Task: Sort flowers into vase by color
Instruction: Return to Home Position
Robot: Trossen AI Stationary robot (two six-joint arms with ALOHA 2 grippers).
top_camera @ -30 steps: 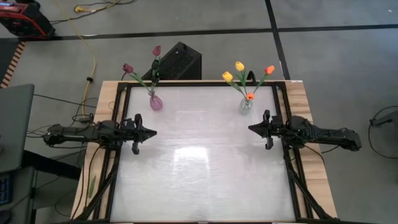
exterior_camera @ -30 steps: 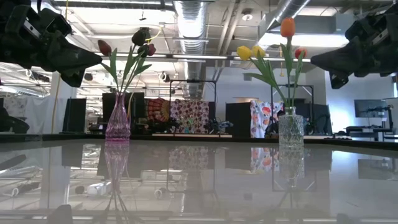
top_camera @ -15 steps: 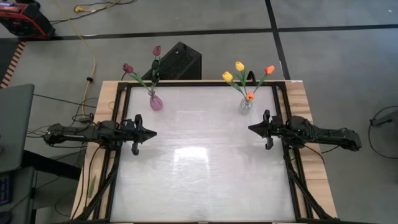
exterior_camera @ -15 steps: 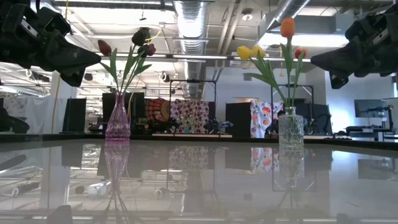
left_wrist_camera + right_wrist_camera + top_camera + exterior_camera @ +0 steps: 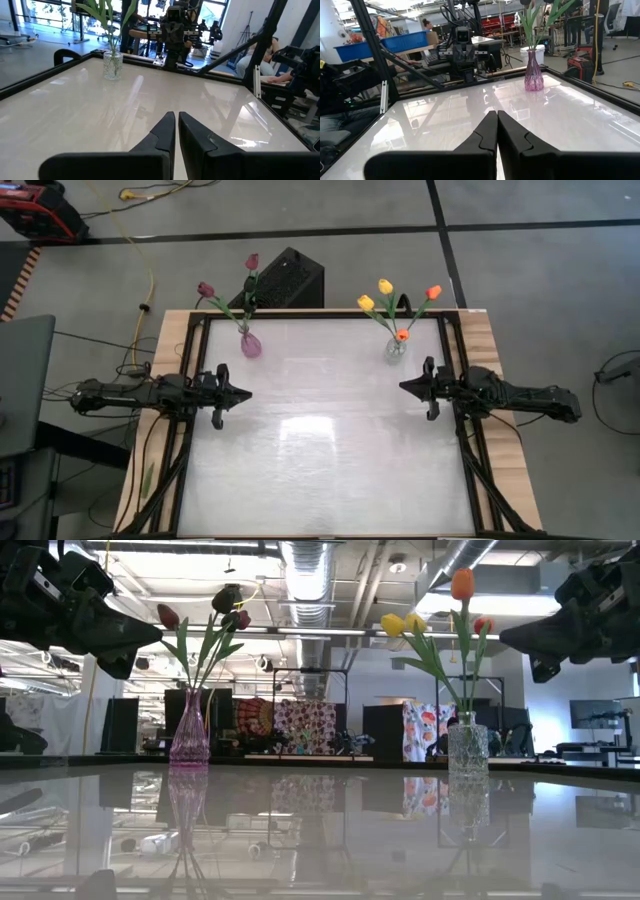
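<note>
A pink vase (image 5: 251, 345) near the table's far left holds maroon tulips (image 5: 206, 289), their stems standing in its neck. A clear glass vase (image 5: 396, 347) near the far right holds yellow tulips (image 5: 385, 286) and orange-red tulips (image 5: 433, 292). Both vases also show in the low view: pink vase (image 5: 189, 740), clear vase (image 5: 466, 749). My left gripper (image 5: 245, 392) hovers shut over the left edge, empty. My right gripper (image 5: 404, 387) hovers shut over the right edge, empty. Their fingertips show closed in the wrist views: left gripper (image 5: 176, 117), right gripper (image 5: 496, 114).
The white glossy table top (image 5: 320, 440) lies between the two arms. A black frame (image 5: 190, 330) rims the table. A dark box (image 5: 290, 278) stands on the floor behind the far edge. People sit beyond the table in the wrist views.
</note>
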